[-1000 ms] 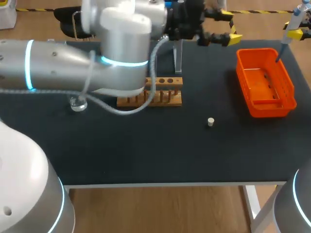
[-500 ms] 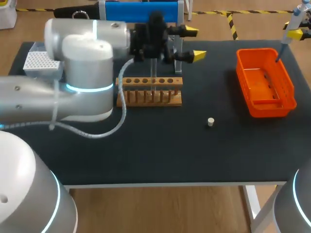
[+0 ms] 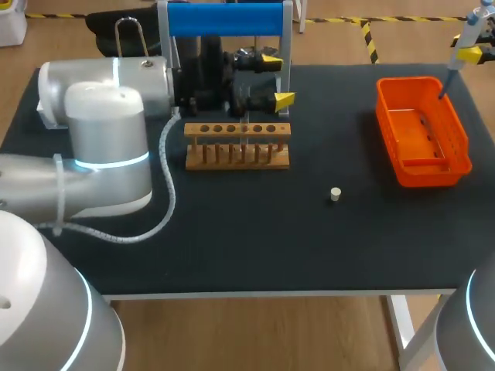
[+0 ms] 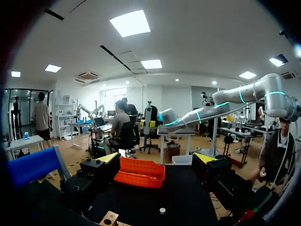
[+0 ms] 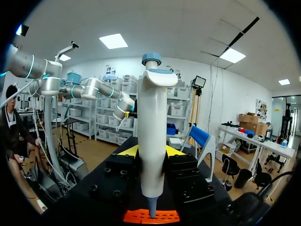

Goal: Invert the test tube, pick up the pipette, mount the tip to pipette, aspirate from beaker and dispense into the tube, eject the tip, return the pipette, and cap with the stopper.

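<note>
My left gripper hovers open just behind the right end of the wooden tube rack, its yellow tips wide apart with nothing between them. In the left wrist view the open gripper faces the orange basket, with the small stopper and a corner of the rack below it. The stopper lies on the mat to the right of the rack. My right gripper is at the far right corner, shut on the white pipette. The pipette's nose hangs over the orange basket.
A blue-topped stand rises behind the rack, close to my left gripper. My left arm's grey links cover the table's left part and hide what stands there. The basket lies directly under the pipette.
My left arm has swung to the left, carrying its open gripper from behind the basket side to just behind the rack. The right arm and pipette have kept still.
</note>
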